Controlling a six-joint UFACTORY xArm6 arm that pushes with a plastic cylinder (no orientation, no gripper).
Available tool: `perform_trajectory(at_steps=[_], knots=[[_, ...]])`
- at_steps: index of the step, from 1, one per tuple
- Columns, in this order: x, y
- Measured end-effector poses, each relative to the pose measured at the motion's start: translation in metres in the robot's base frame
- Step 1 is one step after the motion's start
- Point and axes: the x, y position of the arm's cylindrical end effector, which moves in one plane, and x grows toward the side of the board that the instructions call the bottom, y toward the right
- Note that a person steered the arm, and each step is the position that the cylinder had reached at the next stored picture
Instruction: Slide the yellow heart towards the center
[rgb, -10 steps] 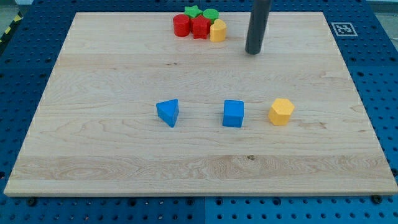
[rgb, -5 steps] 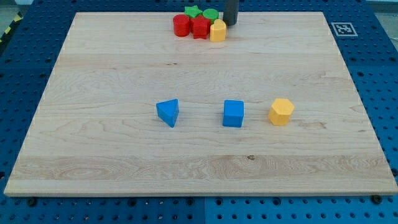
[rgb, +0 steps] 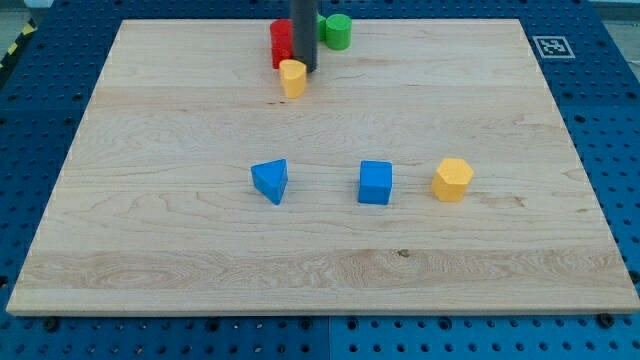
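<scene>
Gripperless as I am, I work with a straight dark rod, so nothing spreads or pinches; my tip (rgb: 303, 69) rests on the bench (rgb: 150, 130) near the view's top edge. Touching my tip, on its lower left in the view, sits the yellow heart (rgb: 292, 77), well above the bench's middle. Behind my rod, on its left, a red block (rgb: 281, 42) shows only in part, so I cannot tell its shape. Just to the right of my rod stands a green cylinder (rgb: 337, 31). Well below my tip, in a row across the bench, lie a blue triangle (rgb: 270, 181), a blue cube (rgb: 375, 183) and, farthest right, a yellow hexagon (rgb: 452, 179).
</scene>
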Motion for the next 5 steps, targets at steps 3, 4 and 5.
perform_trajectory(at_steps=[3, 4, 5], knots=[[0.02, -0.069], [0.029, -0.039], [0.029, -0.002]])
